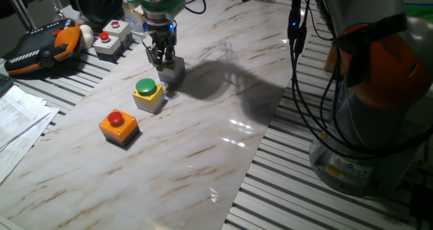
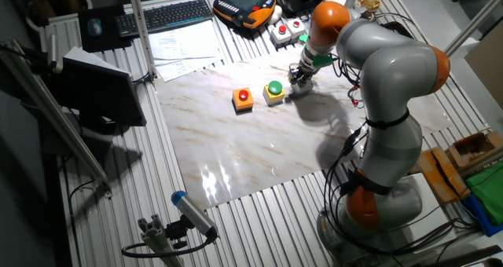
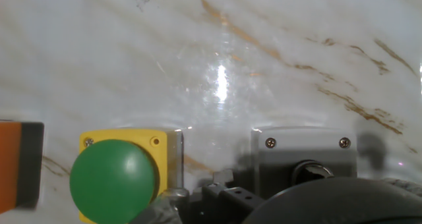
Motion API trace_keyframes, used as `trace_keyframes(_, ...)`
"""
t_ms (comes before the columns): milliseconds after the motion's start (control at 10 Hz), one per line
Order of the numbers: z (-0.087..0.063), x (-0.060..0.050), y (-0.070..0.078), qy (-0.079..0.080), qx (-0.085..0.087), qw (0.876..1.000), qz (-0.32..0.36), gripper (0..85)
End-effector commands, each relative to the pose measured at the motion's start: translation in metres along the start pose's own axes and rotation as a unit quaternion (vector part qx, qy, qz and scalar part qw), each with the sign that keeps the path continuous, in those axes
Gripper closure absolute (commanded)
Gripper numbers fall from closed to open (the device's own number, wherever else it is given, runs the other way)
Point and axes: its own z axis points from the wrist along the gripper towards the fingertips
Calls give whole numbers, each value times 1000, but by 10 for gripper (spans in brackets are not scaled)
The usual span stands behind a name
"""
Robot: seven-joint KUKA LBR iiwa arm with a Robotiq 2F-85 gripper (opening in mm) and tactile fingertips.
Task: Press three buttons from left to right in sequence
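The three buttons stood in a diagonal row on the marble board point(image 1: 203, 142), nearer its far left corner than its near edge, so one sweep could take them in order. The orange box point(image 1: 119, 126) sat nearest the near left edge, the yellow box point(image 1: 148, 95) just beside it, and the grey box point(image 1: 172, 70) last, toward the far edge. The gripper point(image 1: 162, 59) stood vertically over the grey box, fingertips on or just above its top, an attitude suited to pressing straight down. Whether the jaws were open or closed could not be told. Judged from this position, the third press was in hand. Two pale boxes point(image 1: 111, 38) lay off the board, beyond its far left corner.
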Motion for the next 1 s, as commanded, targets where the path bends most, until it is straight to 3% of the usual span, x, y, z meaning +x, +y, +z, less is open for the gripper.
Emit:
trace_keyframes(0,0,1,0,2,0,1000,0,300)
trace_keyframes(400,-20,1,6,10,6,1000,5,307)
trace_keyframes(900,-32,-2,17,9,6,1000,5,333)
